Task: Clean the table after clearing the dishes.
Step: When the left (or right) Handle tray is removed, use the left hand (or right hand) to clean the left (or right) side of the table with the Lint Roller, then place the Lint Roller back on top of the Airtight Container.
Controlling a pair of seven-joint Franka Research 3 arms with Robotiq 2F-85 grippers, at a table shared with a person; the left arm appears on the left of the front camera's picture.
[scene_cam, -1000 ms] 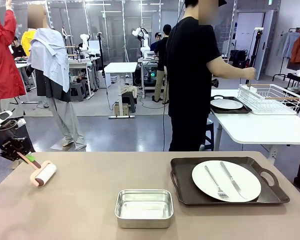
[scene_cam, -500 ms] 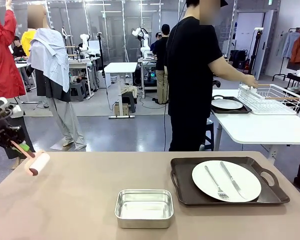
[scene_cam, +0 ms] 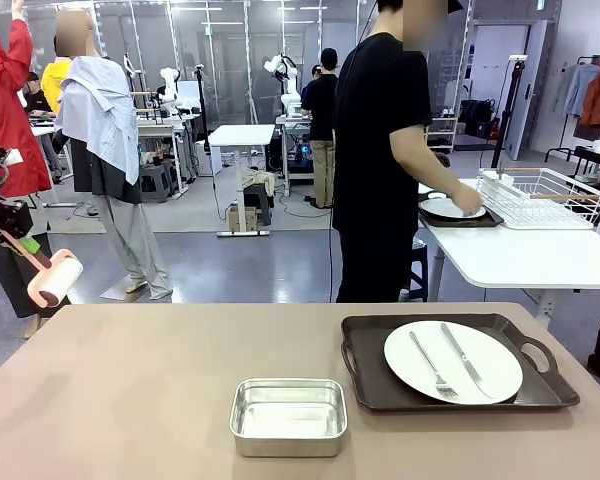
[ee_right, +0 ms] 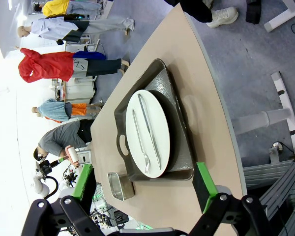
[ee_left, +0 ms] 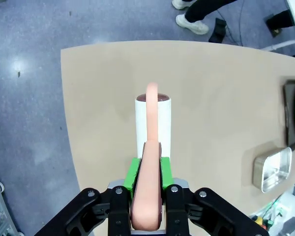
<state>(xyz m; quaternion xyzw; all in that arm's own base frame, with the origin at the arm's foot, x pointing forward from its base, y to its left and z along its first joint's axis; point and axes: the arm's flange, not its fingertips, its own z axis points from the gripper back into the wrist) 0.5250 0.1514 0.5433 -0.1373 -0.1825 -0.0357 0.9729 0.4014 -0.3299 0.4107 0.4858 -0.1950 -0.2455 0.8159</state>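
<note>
From where I stand, the left gripper (scene_cam: 18, 240) hangs at the left edge of the front view. It is clamped tight on the pink handle (ee_left: 148, 187) of a roller (scene_cam: 58, 280), whose white roll is held up over the left end of the table (scene_cam: 160, 360), clear of the top. In the left wrist view the green pads (ee_left: 132, 173) press the handle from both sides. In its own wrist view the right gripper (ee_right: 144, 173) stands wide with nothing between its fingers, hovering near the table's edge. Ahead of it lies a dark tray (scene_cam: 370, 385), which sits at the lower right of the front view and carries a white plate (scene_cam: 485, 385) with a fork (scene_cam: 432, 366) and knife (scene_cam: 467, 360) side by side on it. A steel pan (scene_cam: 287, 415) sits just left of the tray, at the bottom centre. At the upper right, a person (scene_cam: 380, 160) in black stands by a white table (scene_cam: 520, 258), one hand (scene_cam: 468, 203) on a second plate (scene_cam: 445, 209) that rests on a second tray (scene_cam: 485, 219) beside a wire rack (scene_cam: 540, 195).
</note>
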